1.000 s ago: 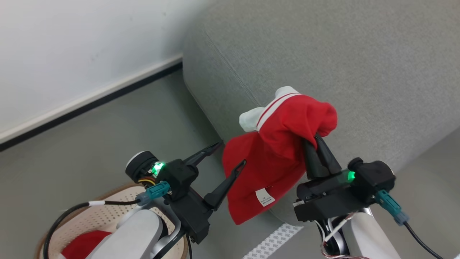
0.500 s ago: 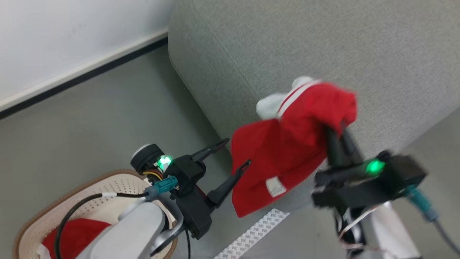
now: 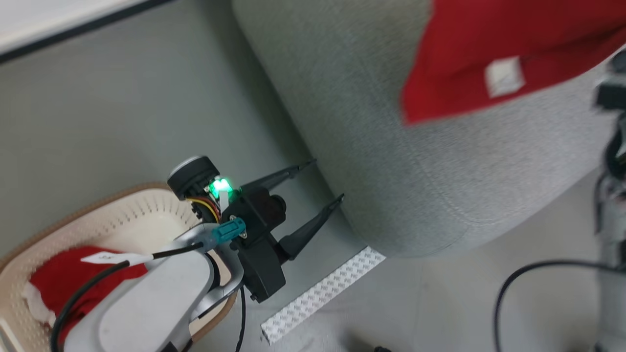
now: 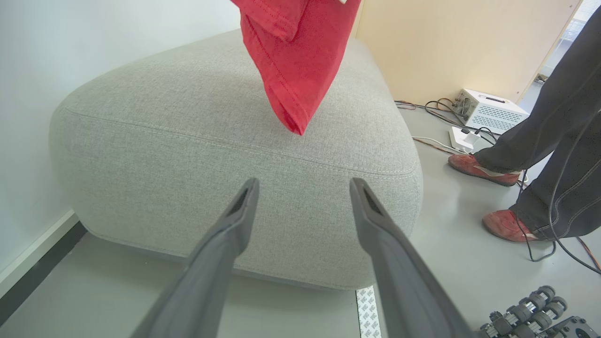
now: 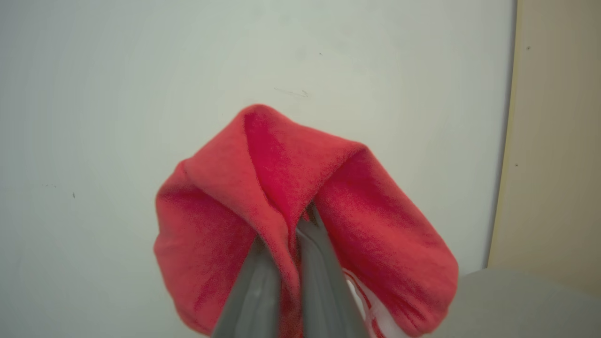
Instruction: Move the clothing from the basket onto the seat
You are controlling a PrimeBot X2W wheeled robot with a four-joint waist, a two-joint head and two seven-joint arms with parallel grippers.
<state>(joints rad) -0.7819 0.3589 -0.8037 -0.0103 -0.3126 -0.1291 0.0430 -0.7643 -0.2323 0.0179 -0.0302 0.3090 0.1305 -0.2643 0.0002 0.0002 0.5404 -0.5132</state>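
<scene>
Head view: clothing (image 3: 464,49) above seat (image 3: 367,122) edge

From my station I see a smooth grey floor (image 3: 146,107), with the big grey seat (image 4: 188,141) sitting directly on it. The basket (image 3: 132,215) stands on the floor near the seat's corner, and a strip of white patterned tape (image 3: 323,293) lies flat by the seat's base. Beyond the seat, a white box (image 4: 490,110), loose cables (image 4: 434,105) and a person's red shoes (image 4: 481,170) rest on the same floor.
</scene>
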